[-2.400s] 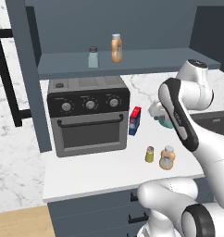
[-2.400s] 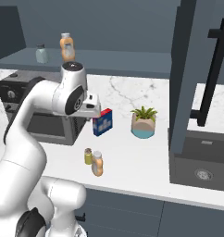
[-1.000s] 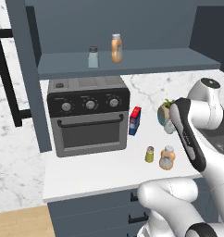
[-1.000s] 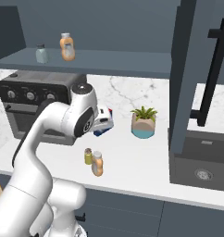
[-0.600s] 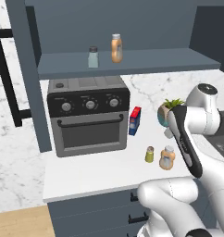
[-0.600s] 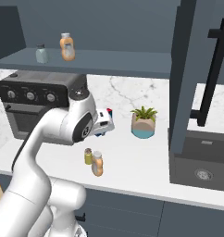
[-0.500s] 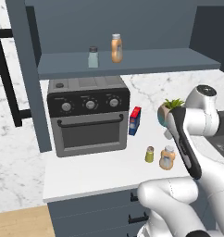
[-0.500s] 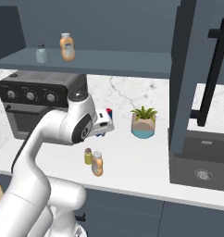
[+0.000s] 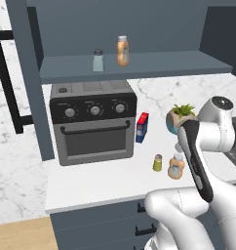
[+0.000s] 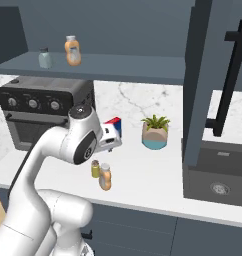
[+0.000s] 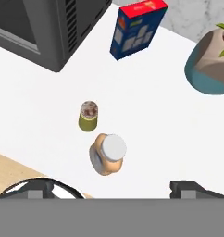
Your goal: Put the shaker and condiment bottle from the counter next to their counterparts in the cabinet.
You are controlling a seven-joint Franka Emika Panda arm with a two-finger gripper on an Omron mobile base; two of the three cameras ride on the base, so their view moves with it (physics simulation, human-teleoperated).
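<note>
- Gripper (image 11: 114, 187): jaws spread wide, nothing between them; it hangs above the counter (image 9: 105, 178), looking down on the two items.
- Shaker (image 9: 158, 162): olive-yellow, grey cap, upright on the counter near its front edge, free of the fingers.
- Condiment bottle (image 9: 176, 166): squat orange-tan, pale cap, upright just right of the shaker; whether the two touch is unclear from these angles.
- Cabinet (image 9: 134, 66): on its shelf stand a pale grey-blue shaker (image 9: 98, 60) and, right of it, a slim orange bottle (image 9: 122, 51), slightly apart.
- Toaster oven (image 9: 93, 124): black, on the counter's left, door closed.
- Blue-and-red box (image 9: 142, 127): upright, just right of the oven.
- Potted plant (image 9: 180, 117): farther right, behind the bottle.
</note>
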